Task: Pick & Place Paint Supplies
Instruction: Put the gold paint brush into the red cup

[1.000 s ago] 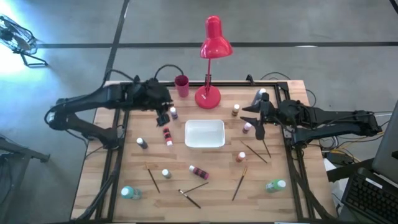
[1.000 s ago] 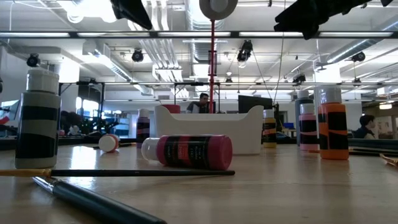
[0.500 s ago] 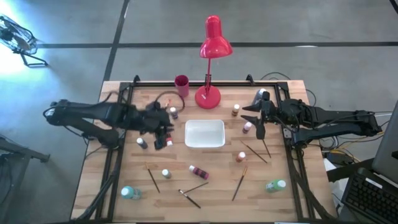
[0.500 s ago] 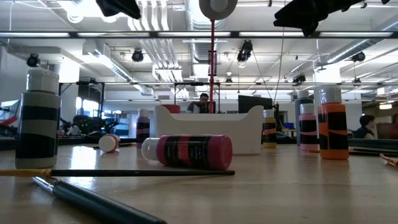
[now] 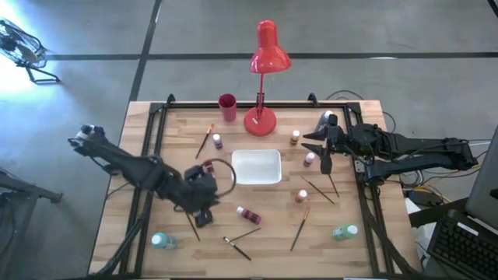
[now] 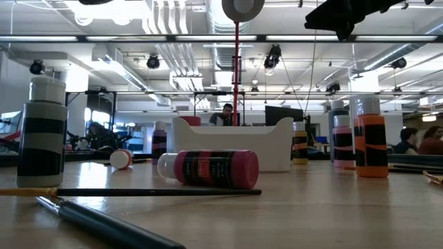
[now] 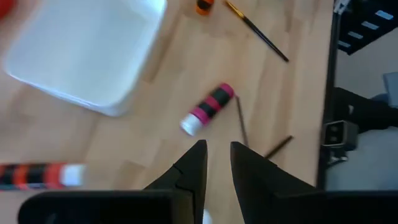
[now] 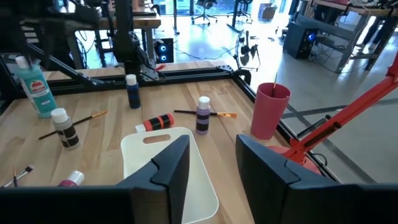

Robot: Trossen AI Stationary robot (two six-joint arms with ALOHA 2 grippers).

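Just beyond left gripper (image 7: 217, 163): pink bottle (image 7: 207, 109)

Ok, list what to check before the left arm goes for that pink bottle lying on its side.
1. Left gripper empty: ok, fingers slightly apart, nothing between them.
2. Pink bottle in line: ok, on its side just ahead of the gripper.
3. Target free of neighbours: not ok, a brush lies right beside it.
4. White tray has room: ok, nothing in it.
5. Right gripper out of the way: ok, slightly open on the tray's far side.
6. Left gripper's height over the table: ok, well above it.
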